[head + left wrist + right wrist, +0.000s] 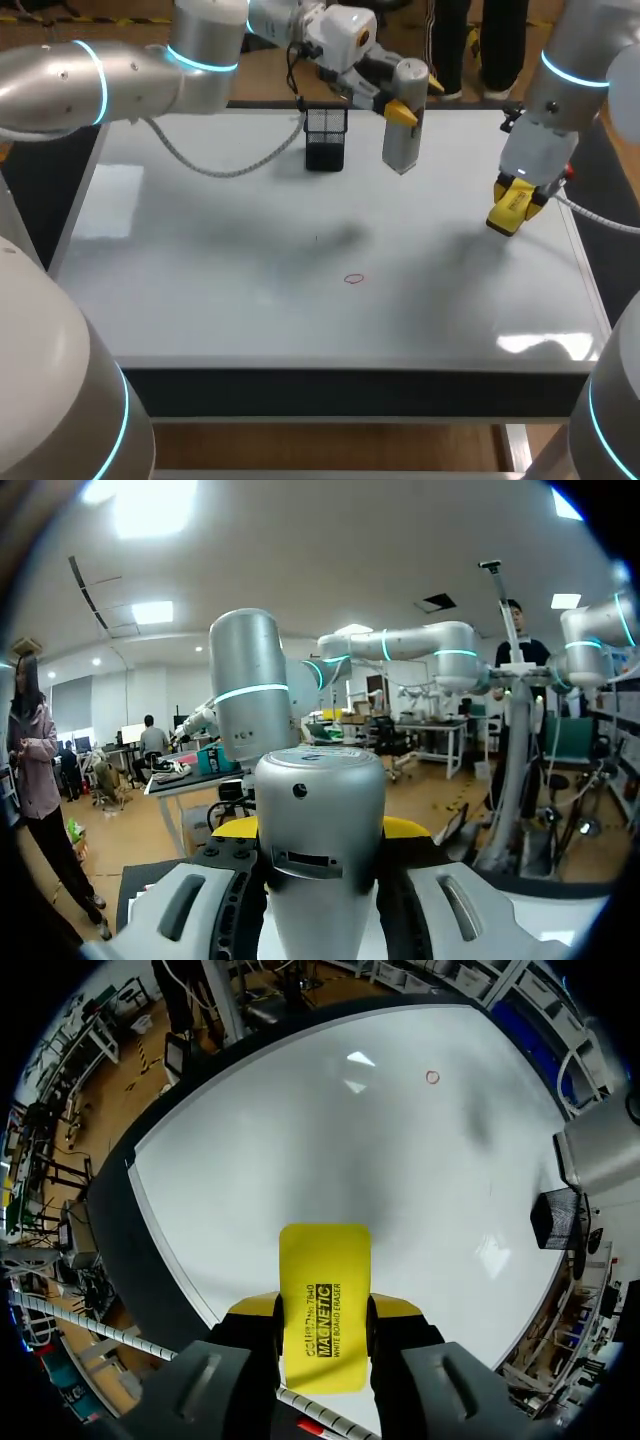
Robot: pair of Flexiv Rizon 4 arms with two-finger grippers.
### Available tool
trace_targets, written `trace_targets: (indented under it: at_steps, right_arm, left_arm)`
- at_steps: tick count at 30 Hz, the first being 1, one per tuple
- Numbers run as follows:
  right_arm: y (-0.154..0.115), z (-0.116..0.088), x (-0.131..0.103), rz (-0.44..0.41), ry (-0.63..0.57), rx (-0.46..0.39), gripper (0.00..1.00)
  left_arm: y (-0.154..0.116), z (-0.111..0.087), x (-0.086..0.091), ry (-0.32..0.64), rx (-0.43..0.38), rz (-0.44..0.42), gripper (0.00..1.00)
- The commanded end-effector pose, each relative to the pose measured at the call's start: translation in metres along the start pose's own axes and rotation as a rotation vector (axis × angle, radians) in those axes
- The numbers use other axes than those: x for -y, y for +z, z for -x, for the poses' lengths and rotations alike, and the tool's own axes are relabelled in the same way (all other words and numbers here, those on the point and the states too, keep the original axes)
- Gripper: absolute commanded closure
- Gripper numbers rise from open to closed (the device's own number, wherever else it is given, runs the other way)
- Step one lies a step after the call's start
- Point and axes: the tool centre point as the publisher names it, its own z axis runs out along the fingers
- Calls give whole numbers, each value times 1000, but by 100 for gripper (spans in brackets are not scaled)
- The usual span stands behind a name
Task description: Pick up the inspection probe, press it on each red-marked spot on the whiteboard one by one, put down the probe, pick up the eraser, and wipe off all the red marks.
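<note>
The right end effector [322, 1312] is clamped on the yellow eraser [322, 1280], off the whiteboard surface [300, 1150]. One red ring [432, 1077] lies well to the left of it. Lay the eraser flat over the ring before wiping. The left end effector [320, 832] grips the probe [318, 780], with the mesh holder [326, 137] just beside it.
</note>
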Motion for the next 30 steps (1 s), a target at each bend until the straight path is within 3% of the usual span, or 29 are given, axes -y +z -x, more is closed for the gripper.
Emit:
trace_targets:
  at_steps: [1,18,30]
  right_arm:
    - [0,0,0,-3,-2,-3,100]
    - [0,0,0,-3,-2,-3,100]
    - [0,0,0,-3,-2,-3,100]
  left_arm:
    - [7,-27,-4,6,156,-7,100]
    - [37,-93,-39,-29,117,-33,100]
    - [39,-112,-60,-46,78,-58,100]
